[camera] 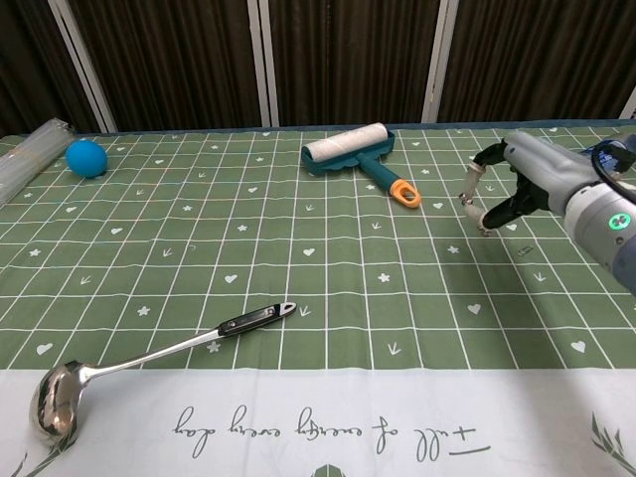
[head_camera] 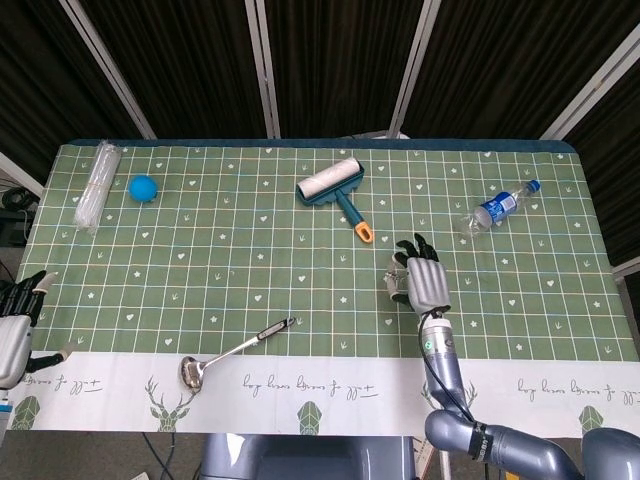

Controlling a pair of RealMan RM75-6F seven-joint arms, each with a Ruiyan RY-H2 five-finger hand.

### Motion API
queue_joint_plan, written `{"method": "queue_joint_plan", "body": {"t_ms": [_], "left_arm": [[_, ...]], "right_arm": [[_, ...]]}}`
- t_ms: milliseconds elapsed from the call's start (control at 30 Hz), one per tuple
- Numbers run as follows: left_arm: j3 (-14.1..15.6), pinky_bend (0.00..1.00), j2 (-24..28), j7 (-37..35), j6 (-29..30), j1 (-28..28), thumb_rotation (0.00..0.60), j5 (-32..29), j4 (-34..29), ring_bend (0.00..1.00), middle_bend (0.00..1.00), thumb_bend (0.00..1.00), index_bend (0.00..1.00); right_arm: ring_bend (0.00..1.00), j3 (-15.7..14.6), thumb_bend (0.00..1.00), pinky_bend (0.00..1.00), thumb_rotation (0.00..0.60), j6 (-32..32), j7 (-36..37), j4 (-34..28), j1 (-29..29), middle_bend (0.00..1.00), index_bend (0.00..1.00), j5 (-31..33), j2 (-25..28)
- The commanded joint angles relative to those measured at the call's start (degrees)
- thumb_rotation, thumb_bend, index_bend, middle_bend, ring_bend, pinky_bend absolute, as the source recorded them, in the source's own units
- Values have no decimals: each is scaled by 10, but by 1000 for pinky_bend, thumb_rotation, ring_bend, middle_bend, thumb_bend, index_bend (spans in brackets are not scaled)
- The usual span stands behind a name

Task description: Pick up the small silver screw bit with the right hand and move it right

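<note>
My right hand [head_camera: 425,280] [camera: 524,182] hangs above the green checked cloth [head_camera: 250,260], right of the lint roller's orange handle tip. Its thumb and a finger are curled together in a pinch, the other fingers bent over them. The small silver screw bit is too small to make out; it appears to be held inside that pinch. No bit shows on the cloth where the hand was. My left hand [head_camera: 17,315] rests off the table's left front corner with its fingers apart, holding nothing.
A lint roller [head_camera: 335,185] [camera: 350,147] lies at back centre, a water bottle [head_camera: 500,208] to the far right. A steel ladle [head_camera: 235,350] [camera: 149,353] lies near the front edge. A blue ball [head_camera: 143,187] [camera: 86,157] and a clear plastic bundle [head_camera: 97,185] sit at back left.
</note>
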Motion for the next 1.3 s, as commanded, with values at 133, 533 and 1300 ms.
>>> {"method": "queue_joint_plan", "body": {"t_ms": [133, 533, 1300], "left_arm": [[0, 0, -1, 1, 0, 0, 600, 0, 1, 0, 0, 149, 0], [0, 0, -2, 0, 1, 0, 600, 1, 2, 0, 0, 148, 0], [0, 0, -3, -5, 2, 2, 600, 3, 5, 0, 0, 148, 0]], "right_arm": [[0, 48, 402, 129, 600, 19, 13, -26, -6, 193, 570, 72, 1], [0, 99, 408, 129, 600, 38, 77, -40, -11, 193, 574, 158, -12], [0, 112, 410, 111, 600, 31, 200, 35, -7, 193, 586, 145, -54]]}}
